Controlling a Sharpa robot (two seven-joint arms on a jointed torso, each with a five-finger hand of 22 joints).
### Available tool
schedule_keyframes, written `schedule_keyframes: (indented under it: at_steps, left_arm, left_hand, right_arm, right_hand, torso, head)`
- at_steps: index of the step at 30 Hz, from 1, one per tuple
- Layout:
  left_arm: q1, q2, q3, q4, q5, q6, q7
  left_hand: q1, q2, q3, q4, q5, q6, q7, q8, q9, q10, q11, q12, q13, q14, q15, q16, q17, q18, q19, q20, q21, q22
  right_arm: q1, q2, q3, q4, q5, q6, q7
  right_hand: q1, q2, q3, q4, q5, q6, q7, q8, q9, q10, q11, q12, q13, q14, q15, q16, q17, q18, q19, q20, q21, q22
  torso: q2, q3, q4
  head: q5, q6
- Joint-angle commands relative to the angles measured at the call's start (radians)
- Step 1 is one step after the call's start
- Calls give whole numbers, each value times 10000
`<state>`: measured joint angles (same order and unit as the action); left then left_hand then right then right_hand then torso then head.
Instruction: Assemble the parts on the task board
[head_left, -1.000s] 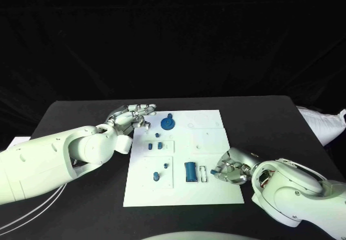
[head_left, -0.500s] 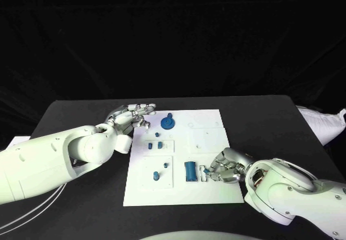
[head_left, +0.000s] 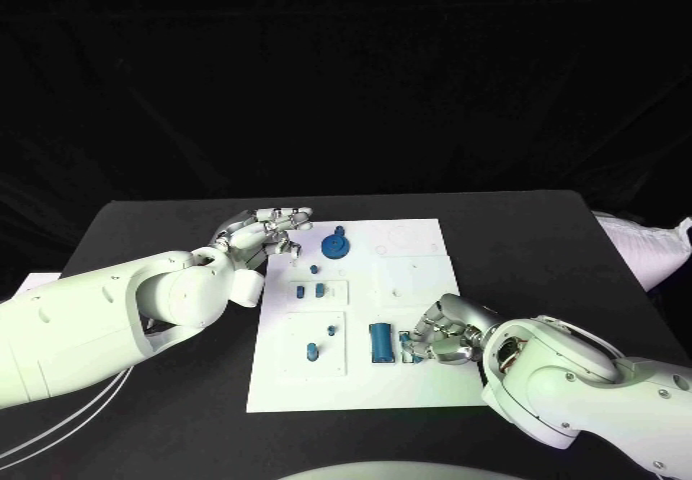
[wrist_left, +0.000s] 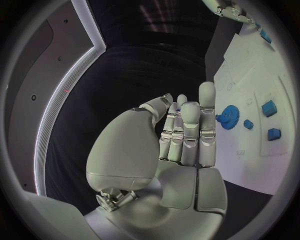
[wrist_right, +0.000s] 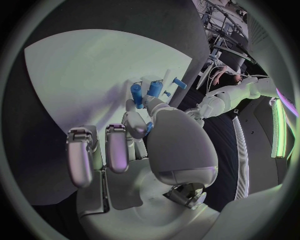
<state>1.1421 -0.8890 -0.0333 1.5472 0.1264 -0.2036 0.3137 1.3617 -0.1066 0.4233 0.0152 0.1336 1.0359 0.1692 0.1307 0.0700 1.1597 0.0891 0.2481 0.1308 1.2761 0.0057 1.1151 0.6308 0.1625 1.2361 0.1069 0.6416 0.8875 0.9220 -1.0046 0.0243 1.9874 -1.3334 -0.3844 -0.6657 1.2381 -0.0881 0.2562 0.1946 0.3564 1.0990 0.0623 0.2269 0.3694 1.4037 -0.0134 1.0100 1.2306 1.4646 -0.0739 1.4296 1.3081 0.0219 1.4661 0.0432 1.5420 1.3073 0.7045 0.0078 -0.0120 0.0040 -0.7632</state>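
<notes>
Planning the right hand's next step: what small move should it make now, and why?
Probably open the right hand's fingers and leave the small blue part in the slot beside the tall blue block. The hand hangs right beside it on the white board, and it seems to grip the small part still.

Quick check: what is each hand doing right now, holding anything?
Left hand: open, holds nothing, at the task board's far left corner.
Right hand: seems to hold a small blue part; fingers curled beside the blue block.

Desk (head_left: 548, 250) black, task board (head_left: 411, 245) white, parts (head_left: 381, 342) blue, both hands silver on white arms (head_left: 87, 325).
</notes>
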Motion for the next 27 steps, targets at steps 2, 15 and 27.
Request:
schedule_keyframes:
  at_steps: [2,15,27]
  left_arm:
    - [2,4,7,37,-43,177,45]
    - [3,-5,9,105,-123,228,-9]
    - [3,-23,9,117,-131,219,-16]
  left_hand:
    - [5,68,-65,12,-13,24,-20,53,1,-92,-9,34,16,-49,8,-54,-9,142,-81,9,-45,-8]
    - [9,60,-72,5,-13,20,-20,53,0,-103,-10,40,17,-58,7,-63,-32,146,-88,9,-69,-25]
    - [11,58,-74,3,-13,17,-20,53,-1,-107,-10,42,17,-66,7,-72,-53,152,-101,9,-103,-51]
  right_arm:
    - [-5,102,-2,-52,-350,294,-107]
    - [-4,231,-2,-282,-470,811,-401]
    - [-4,263,-2,-256,-835,871,-578]
  right_hand:
    - [-97,36,-114,33,87,146,-26,77,35,99,-30,101,49,628,-59,54,117,-128,846,-101,49,2351]
    - [-262,166,-362,240,114,322,-110,171,112,264,-100,453,274,661,-118,156,301,-153,902,-156,114,2429]
    - [-319,221,-464,325,157,397,-149,212,145,351,-133,643,397,680,-144,222,421,-168,935,-182,153,2476]
  torso:
    - [5,6,-11]
    - [-2,3,-6]
    - [5,10,-10]
  head:
    - [6,6]
    - [-1,-31]
    - [-10,-49]
